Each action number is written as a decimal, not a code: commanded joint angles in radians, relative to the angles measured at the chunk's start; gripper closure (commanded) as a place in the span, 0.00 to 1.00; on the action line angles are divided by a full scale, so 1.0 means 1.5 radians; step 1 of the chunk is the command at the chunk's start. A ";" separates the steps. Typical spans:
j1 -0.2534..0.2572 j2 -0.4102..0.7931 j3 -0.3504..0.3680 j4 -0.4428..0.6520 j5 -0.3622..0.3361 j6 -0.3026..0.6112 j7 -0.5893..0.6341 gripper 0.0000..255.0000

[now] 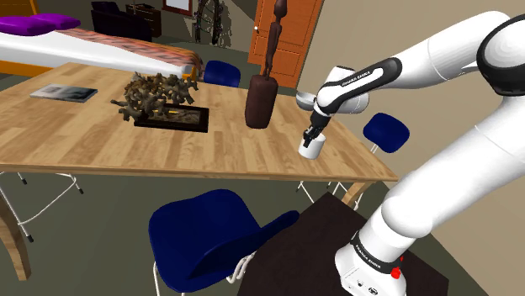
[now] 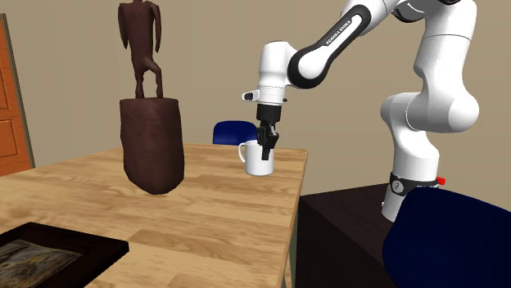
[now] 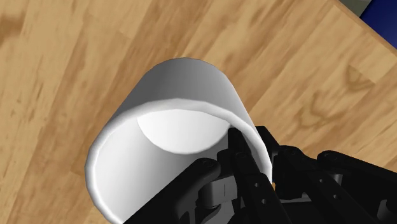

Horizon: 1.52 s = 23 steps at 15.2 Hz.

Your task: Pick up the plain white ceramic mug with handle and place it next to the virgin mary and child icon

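The plain white mug stands upright near the wooden table's edge closest to the stand, at or just above the tabletop; I cannot tell which. Its handle points toward the second exterior view's left. My gripper comes down from above and is shut on the mug's rim wall. In the wrist view one finger is inside the mug and the other outside, with the gripper clasping the wall. A dark-framed flat picture lies further along the table, also seen as the frame.
A tall dark brown figure on a bulky base stands between mug and frame, also the figure. A brown branching sculpture sits by the frame. A book lies far off. Blue chairs flank the table.
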 commanded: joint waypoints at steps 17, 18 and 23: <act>-0.007 -0.093 0.024 0.083 -0.018 -0.173 0.019 1.00; -0.007 -0.096 0.025 0.089 -0.019 -0.183 0.020 1.00; -0.007 -0.112 0.031 0.122 -0.019 -0.231 0.022 1.00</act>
